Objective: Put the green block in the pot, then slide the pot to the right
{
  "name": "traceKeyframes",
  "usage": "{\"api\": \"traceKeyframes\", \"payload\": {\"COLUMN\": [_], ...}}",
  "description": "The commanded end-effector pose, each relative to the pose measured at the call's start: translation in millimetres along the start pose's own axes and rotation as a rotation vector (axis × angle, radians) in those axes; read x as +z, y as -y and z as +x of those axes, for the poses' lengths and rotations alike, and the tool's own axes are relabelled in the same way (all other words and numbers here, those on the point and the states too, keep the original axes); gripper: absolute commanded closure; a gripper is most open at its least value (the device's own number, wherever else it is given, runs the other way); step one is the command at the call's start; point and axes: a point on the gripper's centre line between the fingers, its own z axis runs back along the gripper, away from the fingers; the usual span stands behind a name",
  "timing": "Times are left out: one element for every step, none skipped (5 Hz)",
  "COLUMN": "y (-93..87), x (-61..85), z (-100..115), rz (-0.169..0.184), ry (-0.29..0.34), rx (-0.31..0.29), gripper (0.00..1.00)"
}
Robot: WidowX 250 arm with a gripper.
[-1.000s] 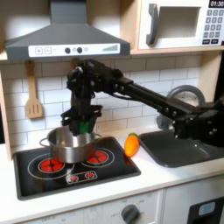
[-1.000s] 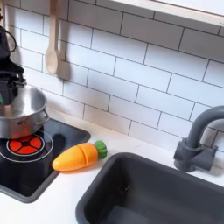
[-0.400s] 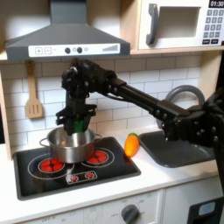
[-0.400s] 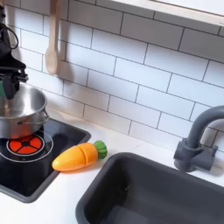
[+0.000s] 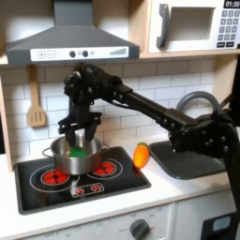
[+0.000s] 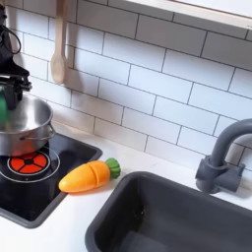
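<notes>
Green block (image 5: 80,145) below open fingers (image 5: 71,137); in pot (image 5: 71,159).

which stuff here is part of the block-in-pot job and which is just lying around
Job:
green block, inside the pot under the gripper
pot, on the stove between the two burners

Lying about:
orange carrot toy
wooden spatula on the wall
sink
faucet

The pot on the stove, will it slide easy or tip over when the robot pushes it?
The silver pot looks wide and low, so it will probably slide rather than tip. Its shiny metal should glide over the smooth black stovetop. A toy pot like this is likely light, so a hard shove might send it skidding or spinning.
</notes>
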Motion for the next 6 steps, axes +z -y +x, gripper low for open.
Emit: {"api": "traceKeyframes", "payload": {"y": [-1.1, 0.3, 1.9, 0.0, 3.4, 9.1], "x": [-2.5, -7.6, -10.8, -15.5, -19.4, -25.2], "z": [-2, -2, -2, -2, -6, -11], "rz": [0.006, 0.004, 0.005, 0.004, 0.002, -0.005], "ry": [-0.016, -0.027, -0.036, -0.045, -0.060, -0.079], "rx": [-0.010, -0.019, -0.033, -0.034, -0.055, -0.073], "gripper": [0.00, 0.00, 0.00, 0.00, 0.00, 0.00]}}
